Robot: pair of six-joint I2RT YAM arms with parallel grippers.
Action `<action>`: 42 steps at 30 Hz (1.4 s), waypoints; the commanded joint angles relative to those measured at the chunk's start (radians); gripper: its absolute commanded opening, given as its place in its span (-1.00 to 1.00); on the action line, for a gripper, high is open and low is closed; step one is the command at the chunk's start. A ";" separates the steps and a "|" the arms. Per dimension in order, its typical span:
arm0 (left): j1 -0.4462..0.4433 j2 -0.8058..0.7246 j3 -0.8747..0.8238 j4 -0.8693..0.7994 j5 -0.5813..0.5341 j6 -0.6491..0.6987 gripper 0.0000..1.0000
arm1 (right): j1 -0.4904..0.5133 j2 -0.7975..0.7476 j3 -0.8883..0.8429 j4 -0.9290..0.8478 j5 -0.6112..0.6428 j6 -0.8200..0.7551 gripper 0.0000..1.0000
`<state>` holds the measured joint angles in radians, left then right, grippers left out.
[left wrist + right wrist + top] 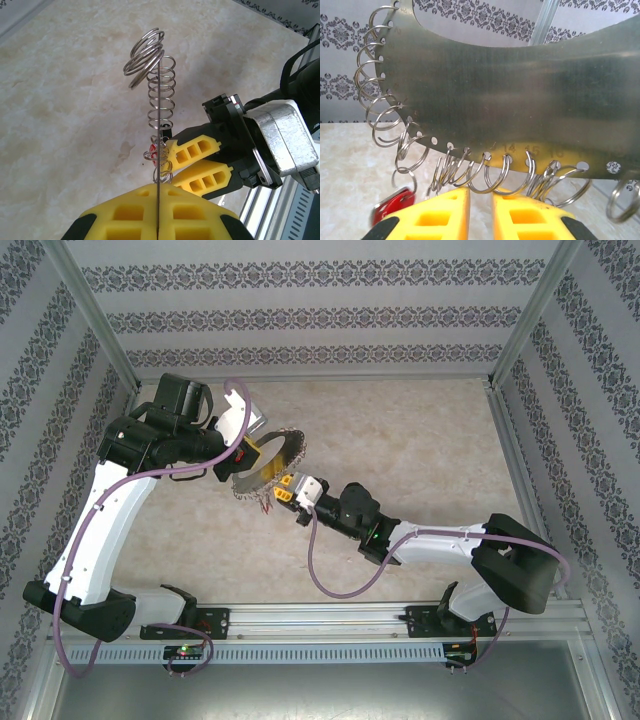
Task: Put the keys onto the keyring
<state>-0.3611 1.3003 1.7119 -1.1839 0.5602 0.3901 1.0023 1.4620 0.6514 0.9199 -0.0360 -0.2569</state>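
Note:
My left gripper [250, 452] is shut on the keyring [270, 462] and holds it upright above the table. The left wrist view catches the keyring [158, 125] edge-on as a thin line rising from between the closed yellow fingertips of the left gripper [158, 186]. My right gripper [285, 492] stands narrowly open just under the keyring's [520, 90] lower rim, and its fingertips touch the hanging wire loops [495, 172]. One key with a red tag [390, 206] hangs from a loop left of the right gripper [481, 192]. The other keys are hidden.
The marble-patterned table [420, 440] stretches to the right and back of the arms. Patterned walls and aluminium posts [95, 315] enclose it. A metal rail [330, 620] runs along the near edge by the arm bases.

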 commanded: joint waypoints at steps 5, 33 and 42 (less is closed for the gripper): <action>-0.013 -0.018 -0.001 0.032 0.014 -0.011 -1.00 | 0.016 -0.012 -0.018 0.067 0.049 0.034 -0.62; -0.018 -0.014 0.005 0.022 -0.003 -0.008 -1.00 | 0.027 -0.075 -0.051 0.051 0.053 0.027 -0.71; -0.022 -0.010 0.014 0.018 -0.013 -0.008 -1.00 | 0.035 -0.043 -0.003 0.048 0.038 0.008 -0.73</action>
<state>-0.3676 1.3006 1.7119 -1.1820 0.5446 0.3885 1.0229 1.4036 0.6109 0.9447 0.0254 -0.2390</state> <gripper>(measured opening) 0.072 0.131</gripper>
